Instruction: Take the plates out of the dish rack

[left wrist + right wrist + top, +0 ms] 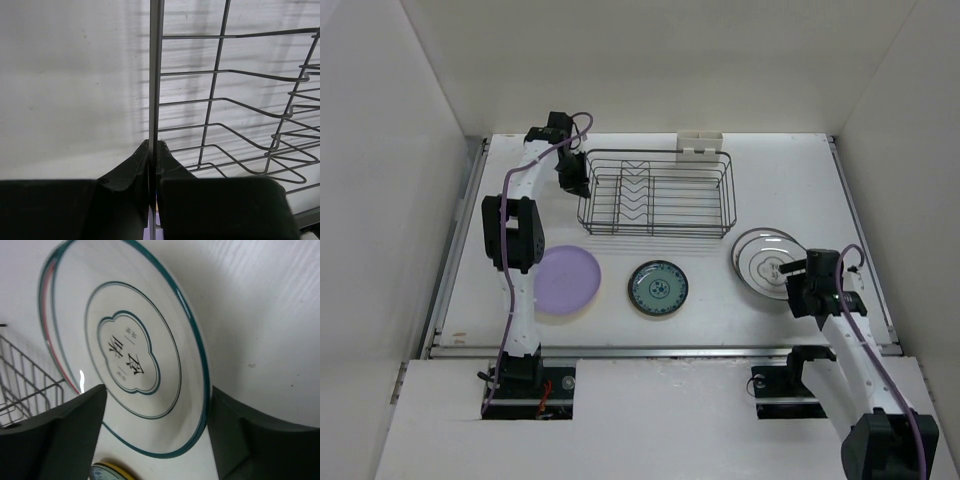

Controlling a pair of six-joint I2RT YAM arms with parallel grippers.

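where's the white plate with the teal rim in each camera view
Top external: white plate at right, just ahead of the right gripper.
Left wrist: not in it.
Right wrist: fills the middle, between the open fingers.
Shared landmark: dish rack, top centre from above, right half in left wrist, lower left corner in right wrist.

surface (790, 170): white; we count 4 things lying directly on it
dish rack (657, 192): dark wire, standing toward the far side, near the middle
lavender plate (570, 283): flat, near left
teal patterned plate (658, 288): flat, near middle, just beside the lavender one, we see a gap
white plate (760, 258): dark-rimmed, tilted on another white plate, near right
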